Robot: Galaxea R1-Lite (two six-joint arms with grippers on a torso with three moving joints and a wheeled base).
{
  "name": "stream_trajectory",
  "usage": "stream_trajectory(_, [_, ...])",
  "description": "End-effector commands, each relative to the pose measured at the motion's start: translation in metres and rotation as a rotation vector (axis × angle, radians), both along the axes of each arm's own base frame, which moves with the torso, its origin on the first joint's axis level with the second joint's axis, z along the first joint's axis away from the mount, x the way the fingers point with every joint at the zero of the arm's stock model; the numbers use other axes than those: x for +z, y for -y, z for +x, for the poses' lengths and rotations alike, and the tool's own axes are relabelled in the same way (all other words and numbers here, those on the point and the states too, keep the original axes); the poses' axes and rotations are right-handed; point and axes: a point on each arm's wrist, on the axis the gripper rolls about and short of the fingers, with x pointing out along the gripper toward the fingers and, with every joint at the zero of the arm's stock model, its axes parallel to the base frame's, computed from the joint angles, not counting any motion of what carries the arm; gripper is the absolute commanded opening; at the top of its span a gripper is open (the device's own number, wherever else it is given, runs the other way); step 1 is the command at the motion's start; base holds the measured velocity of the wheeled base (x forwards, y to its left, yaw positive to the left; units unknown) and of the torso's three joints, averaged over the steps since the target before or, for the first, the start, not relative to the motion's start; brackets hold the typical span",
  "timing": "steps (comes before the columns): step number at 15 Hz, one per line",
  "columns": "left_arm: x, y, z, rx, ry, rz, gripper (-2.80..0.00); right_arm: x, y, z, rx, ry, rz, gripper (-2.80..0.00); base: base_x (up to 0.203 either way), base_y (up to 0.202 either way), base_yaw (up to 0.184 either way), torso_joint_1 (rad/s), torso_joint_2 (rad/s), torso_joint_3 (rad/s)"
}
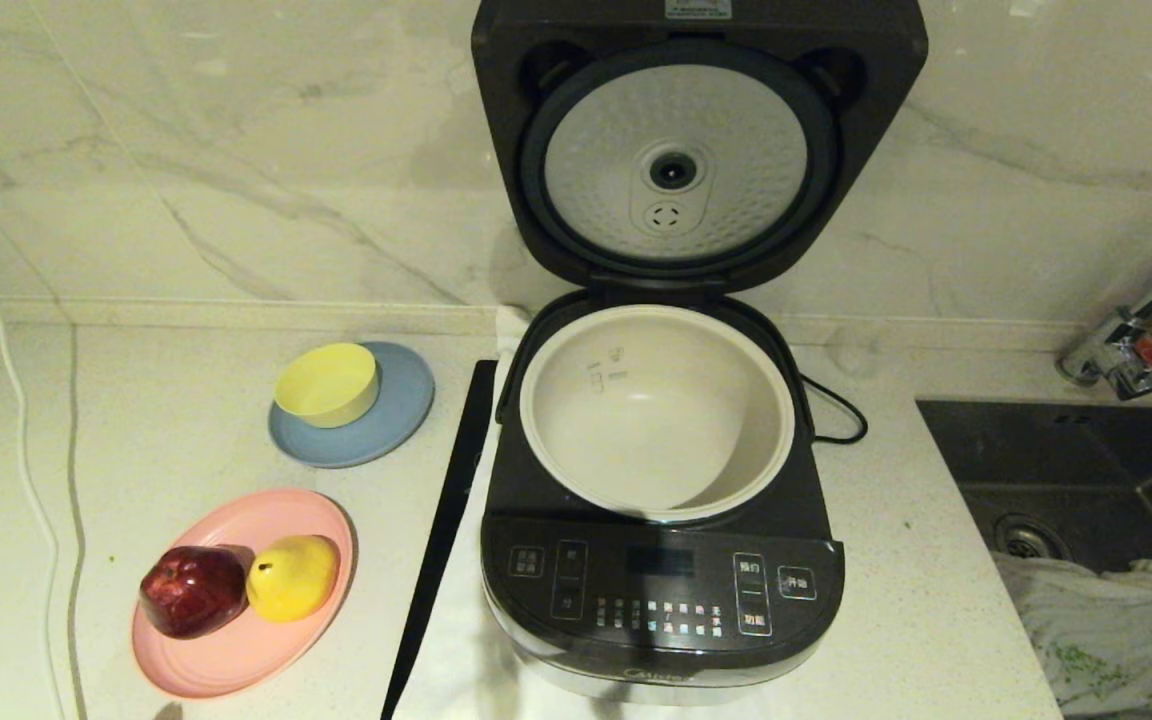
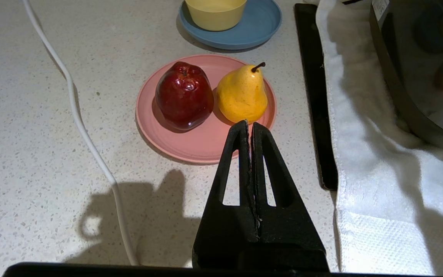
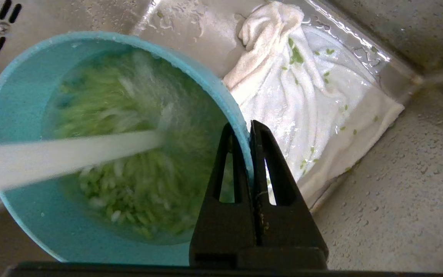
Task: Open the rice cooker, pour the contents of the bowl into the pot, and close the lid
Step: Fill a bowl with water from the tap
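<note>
Right gripper point(image 3: 249, 129): jaws clamped on the rim of the small teal-blue round bowl point(image 3: 33, 215), one finger inside, one outside.
Bowl position: held over the steel sink point(image 1: 1066, 480), above a wet white cloth point(image 3: 310, 100); chopped green bits and water are seen inside.
Left gripper point(image 2: 249, 127): jaws pressed together, empty, parked short of the pink plate point(image 2: 190, 148).
Dark grey rounded-square rice cooker point(image 1: 661, 590): lid point(image 1: 701, 140) is raised upright.
Cream-white round pot point(image 1: 656, 410): seated in the cooker.
</note>
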Motion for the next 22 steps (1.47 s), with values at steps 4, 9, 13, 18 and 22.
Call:
stream_trajectory(4, [-0.001,0.000,0.000,0.000,-0.002,0.000,-2.80,0.004,-0.003,-0.003,0.016,-0.003,0.029,-2.80,0.000,0.000,0.000,0.000,0.00,0.000])
stream_trajectory(9, [-0.001,0.000,0.000,0.000,-0.002,-0.001,-2.80,0.022,-0.014,-0.013,0.035,0.006,0.045,-2.80,0.000,0.000,0.000,0.000,0.00,0.000])
stream_trajectory(13, [-0.001,0.000,0.000,0.000,-0.003,-0.001,-2.80,0.042,-0.046,-0.026,0.095,0.005,0.038,-2.80,0.000,0.000,0.000,0.000,0.00,0.000])
stream_trajectory(18, [-0.001,0.000,0.000,0.000,-0.002,0.000,-2.80,0.075,-0.129,-0.035,0.306,-0.003,0.004,-2.80,0.000,0.000,0.000,0.000,0.00,0.000])
stream_trajectory(22, [-0.001,0.000,0.000,0.000,-0.003,0.000,-2.80,0.112,-0.208,-0.046,0.524,-0.014,0.003,-2.80,0.000,0.000,0.000,0.000,0.00,0.000])
